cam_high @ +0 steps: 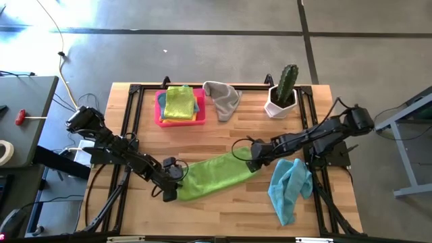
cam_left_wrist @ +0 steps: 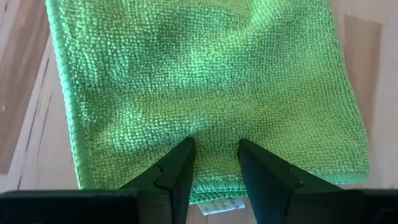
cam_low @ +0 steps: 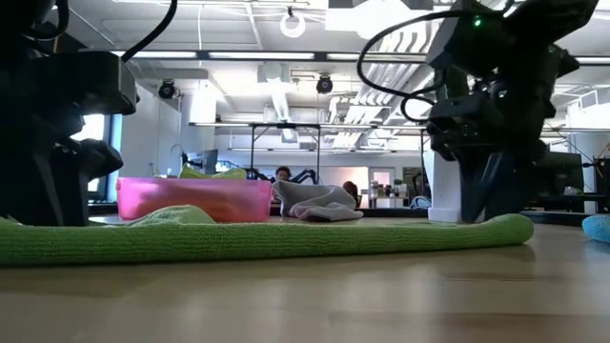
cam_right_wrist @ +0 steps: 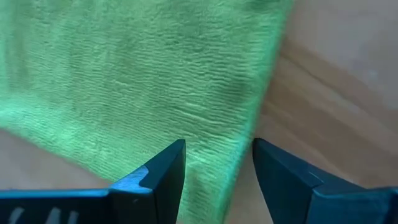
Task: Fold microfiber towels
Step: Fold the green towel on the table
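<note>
A green towel (cam_high: 216, 175) lies as a long flat strip across the middle of the table, from near left to right. My left gripper (cam_high: 172, 191) is open over the towel's left end (cam_left_wrist: 205, 74). My right gripper (cam_high: 255, 162) is open over its right end (cam_right_wrist: 124, 74), with the towel's side edge between the fingers. A light blue towel (cam_high: 290, 187) lies crumpled at the near right. A grey towel (cam_high: 223, 100) lies bunched at the far middle. Lime and yellow towels (cam_high: 179, 102) lie in the pink tray (cam_high: 159, 116). My left gripper's open fingers (cam_left_wrist: 180, 165) point down at the green towel's left end, close to its hemmed edge (cam_left_wrist: 211, 194); I cannot tell whether the tips touch the cloth. My right gripper's open fingers (cam_right_wrist: 165, 168) straddle the towel's side edge (cam_right_wrist: 245, 149) at its right end; I cannot tell whether they touch it.
A cactus in a white pot (cam_high: 282, 94) stands at the far right. A black frame (cam_high: 135, 101) runs along the table's edges. Bare wood (cam_high: 223, 212) lies in front of the green towel. The low view shows the tray (cam_low: 191, 198) and the grey towel (cam_low: 319, 202) behind the strip.
</note>
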Tool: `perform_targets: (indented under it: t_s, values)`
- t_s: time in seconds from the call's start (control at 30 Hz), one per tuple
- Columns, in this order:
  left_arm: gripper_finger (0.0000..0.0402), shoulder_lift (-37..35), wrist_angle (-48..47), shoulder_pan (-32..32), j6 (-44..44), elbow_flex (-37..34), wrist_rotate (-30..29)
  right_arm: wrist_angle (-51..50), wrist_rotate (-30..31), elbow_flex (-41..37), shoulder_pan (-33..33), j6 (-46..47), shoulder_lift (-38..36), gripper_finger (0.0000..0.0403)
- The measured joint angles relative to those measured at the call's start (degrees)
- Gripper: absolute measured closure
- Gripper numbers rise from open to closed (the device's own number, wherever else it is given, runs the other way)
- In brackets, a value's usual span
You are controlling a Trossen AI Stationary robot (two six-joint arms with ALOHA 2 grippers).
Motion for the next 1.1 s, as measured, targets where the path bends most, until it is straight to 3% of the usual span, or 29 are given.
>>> perform_targets:
  t_s: [0.2, 0.5, 0.9, 1.1]
  values:
    - [0.0278, 0.0, 0.4, 0.0, 0.1, 0.0, 0.0, 6.1, -2.9, 0.1, -0.1, 0.1, 3.9, 0.0221]
    - [0.0278, 0.0, 0.4, 0.0, 0.5, 0.0, 0.0, 10.4, -3.1, 0.1, 0.0, -0.5, 4.2, 0.023]
    - [0.0278, 0.0, 0.4, 0.0, 0.5, 0.0, 0.1, 6.6, -2.0, 0.3, 0.0, -2.8, 4.2, 0.035]
    - [0.0278, 0.0, 0.4, 0.0, 0.5, 0.0, 0.4, 4.4, -3.2, 0.4, -0.1, -5.6, 4.1, 0.0323]
